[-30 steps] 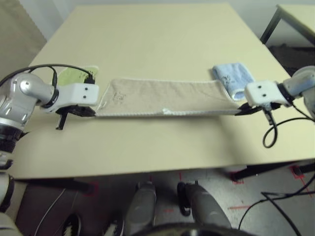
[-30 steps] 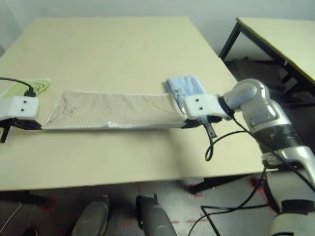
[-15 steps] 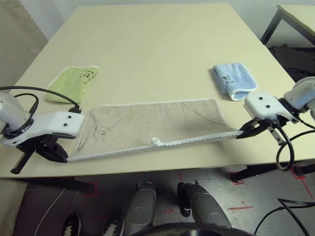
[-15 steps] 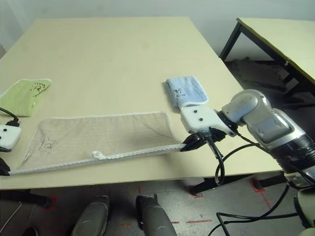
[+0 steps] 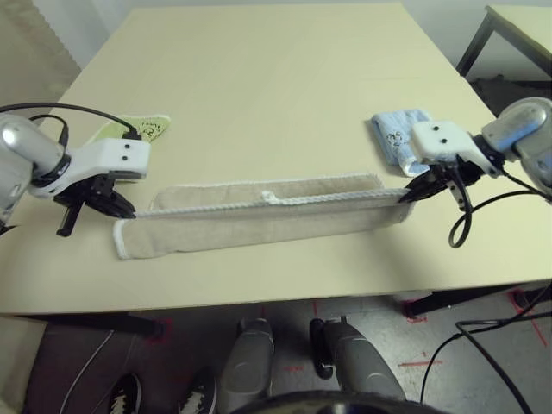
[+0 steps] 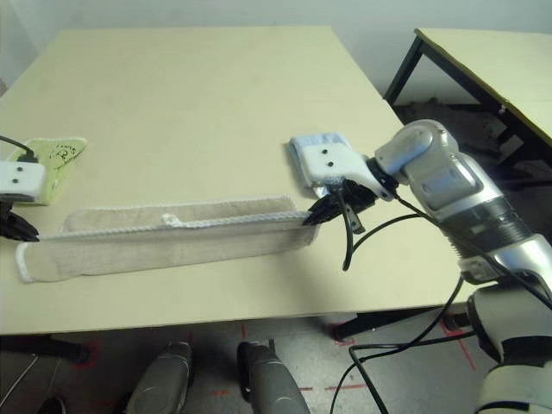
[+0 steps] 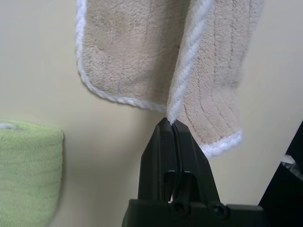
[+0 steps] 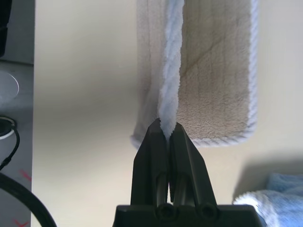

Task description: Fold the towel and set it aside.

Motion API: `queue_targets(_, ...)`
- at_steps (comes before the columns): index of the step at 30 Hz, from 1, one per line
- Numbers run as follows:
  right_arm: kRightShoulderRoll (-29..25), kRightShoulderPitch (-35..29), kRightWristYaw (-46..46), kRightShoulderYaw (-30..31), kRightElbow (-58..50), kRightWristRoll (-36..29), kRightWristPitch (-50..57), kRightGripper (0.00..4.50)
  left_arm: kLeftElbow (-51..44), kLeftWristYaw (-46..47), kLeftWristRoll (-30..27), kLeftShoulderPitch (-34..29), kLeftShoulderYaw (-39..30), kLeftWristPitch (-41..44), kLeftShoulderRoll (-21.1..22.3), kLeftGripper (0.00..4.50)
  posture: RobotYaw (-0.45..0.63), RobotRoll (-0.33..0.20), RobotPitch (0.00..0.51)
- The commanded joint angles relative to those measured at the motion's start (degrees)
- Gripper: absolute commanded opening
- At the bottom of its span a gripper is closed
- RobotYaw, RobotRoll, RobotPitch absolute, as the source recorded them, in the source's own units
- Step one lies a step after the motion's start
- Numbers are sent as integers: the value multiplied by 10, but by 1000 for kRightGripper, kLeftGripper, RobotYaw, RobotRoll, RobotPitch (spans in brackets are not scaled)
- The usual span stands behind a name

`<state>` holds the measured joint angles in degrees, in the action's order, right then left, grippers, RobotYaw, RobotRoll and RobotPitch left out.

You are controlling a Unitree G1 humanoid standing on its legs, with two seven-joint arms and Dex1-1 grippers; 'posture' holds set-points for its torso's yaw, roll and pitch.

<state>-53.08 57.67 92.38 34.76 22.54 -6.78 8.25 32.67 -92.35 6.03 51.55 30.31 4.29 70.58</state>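
Both grippers, left (image 5: 119, 210) and right (image 5: 407, 195), clench the towel (image 5: 259, 220) edging; lay edge onto edge evenly across the tabletop (image 5: 276, 78).

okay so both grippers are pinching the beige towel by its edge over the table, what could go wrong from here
1. Each grip is thin: the left gripper and right gripper pinch only the white corded edge of the towel, so a tug could pull it free.
2. The lime-green towel and the light-blue towel lie close to the ends; carrying the edge farther could drag or cover them.
3. The lower layer looks skewed, so the fold may land uneven.
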Motion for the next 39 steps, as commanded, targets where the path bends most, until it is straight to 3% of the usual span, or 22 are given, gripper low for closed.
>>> queue_targets(1, 16, 12, 1, 5, 73, 48, -37, 0, 78, -2, 55, 32, 18, -38, -9, 28, 116, 0, 171)
queue_targets(14, 79, 55, -37, -49, 210, 118, -132, 0, 241, 54, 137, 129, -6, -152, -88, 28, 119, 0, 172)
queue_targets(24, 96, 53, -56, -71, 230, 141, -154, 0, 292, 87, 168, 146, -13, -188, -112, 28, 114, 0, 169)
queue_targets(25, 99, 53, -64, -73, 232, 143, -157, 219, 295, 97, 171, 146, -14, -190, -114, 6, 114, 0, 169)
queue_targets(27, 103, 53, -76, -77, 235, 147, -161, 668, 300, 110, 176, 146, -16, -193, -116, 446, 114, 0, 170)
queue_targets(30, 108, 55, -85, -85, 241, 156, -167, 1733, 308, 119, 189, 146, -18, -197, -115, 1278, 115, 0, 171)
queue_targets(37, 109, 52, -88, -102, 243, 167, -163, 4477, 315, 138, 200, 145, -33, -210, -103, 3865, 121, 0, 167)
queue_targets(39, 106, 47, -82, -107, 238, 165, -153, 4500, 316, 144, 200, 144, -39, -212, -99, 4461, 122, 0, 167)
